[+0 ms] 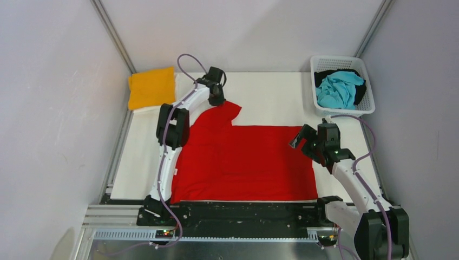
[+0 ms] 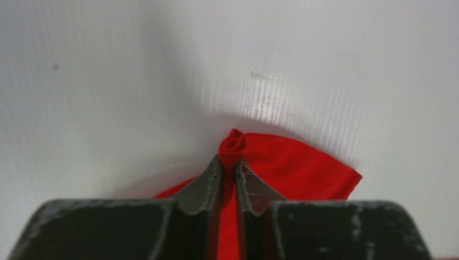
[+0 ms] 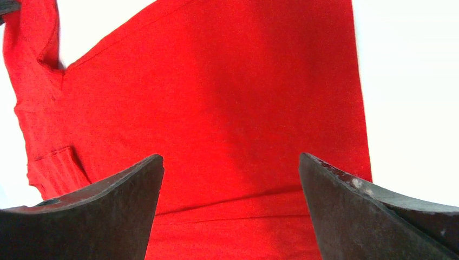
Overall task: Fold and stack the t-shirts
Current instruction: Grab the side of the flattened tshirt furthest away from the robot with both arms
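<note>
Left gripper [image 1: 217,101] [image 2: 230,162]: jaws together, clamped on a bunched tip of the red t-shirt [image 1: 243,162] [image 2: 292,162]. In the left wrist view a small rolled knot of red cloth sticks out past the fingertips, and the rest of that flap fans out to the right over the white table [image 1: 270,97] [image 2: 162,81].

Right gripper [image 1: 297,140] [image 3: 231,162]: jaws wide apart, holding nothing. It sits over the far right corner of the red shirt. The right wrist view shows flat red cloth between the two dark fingers [image 3: 124,206], with bare table [image 3: 411,81] to the right of the cloth edge.

Red t-shirt: spread flat in the middle of the table, near the arm bases.
- Long axis runs left to right across the table.
- Near edge lies parallel to the table's near edge.
- At the far left end a sleeve-like flap points away from the arms; the left gripper holds its tip.
- Which end is the neck: cannot tell.

Orange-yellow t-shirt [image 1: 151,86]: folded into a rough square at the far left corner, well apart from the red one.

White lattice basket [image 1: 342,60]: far right corner. Inside are a crumpled turquoise t-shirt [image 1: 338,89] on top and a black t-shirt [image 1: 325,74] showing beneath and around it.
</note>
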